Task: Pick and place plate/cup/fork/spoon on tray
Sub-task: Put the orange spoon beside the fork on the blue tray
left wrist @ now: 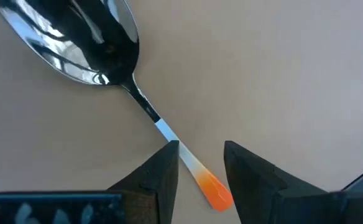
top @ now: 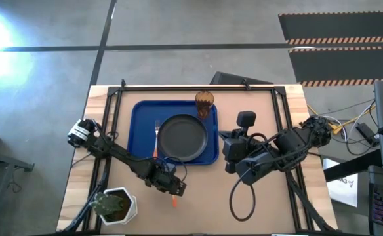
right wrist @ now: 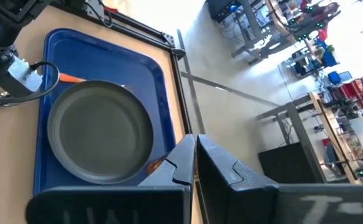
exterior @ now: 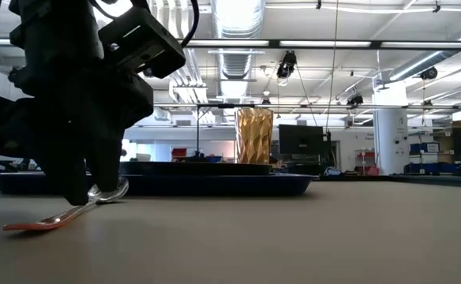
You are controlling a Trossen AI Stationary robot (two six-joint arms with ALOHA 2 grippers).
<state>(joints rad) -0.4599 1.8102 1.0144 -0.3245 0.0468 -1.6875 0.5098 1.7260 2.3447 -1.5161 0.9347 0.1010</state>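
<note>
The left end effector [left wrist: 200, 165] is down low over the wooden surface [top: 204, 196], near the front edge. Its two fingers are open, with a gap between them. The orange handle of the spoon [left wrist: 116, 68] lies in that gap. The fingers do not seem to squeeze it yet. In the low view the spoon [exterior: 65, 211] lies flat on the surface, with its shiny bowl under the dark arm and its handle pointing away from it.

The spoon is near the blue tray [top: 142, 131], but it is not on it.

On the tray sits the dark plate [top: 183, 138]. The fork [top: 157, 136] lies on the tray just beside the plate, on the left arm's side. The amber cup [top: 204, 103] stands upright near the far corner of the tray.

The right end effector [right wrist: 195, 163] waits up high beside the tray, on the right. Its fingers are pressed together and hold nothing.

A white pot with a green plant [top: 115, 204] stands at the front left corner of the surface.

So three things look done: plate, fork and cup. Only the spoon seems left. It needs to be pinched, lifted and put on the tray.
</note>
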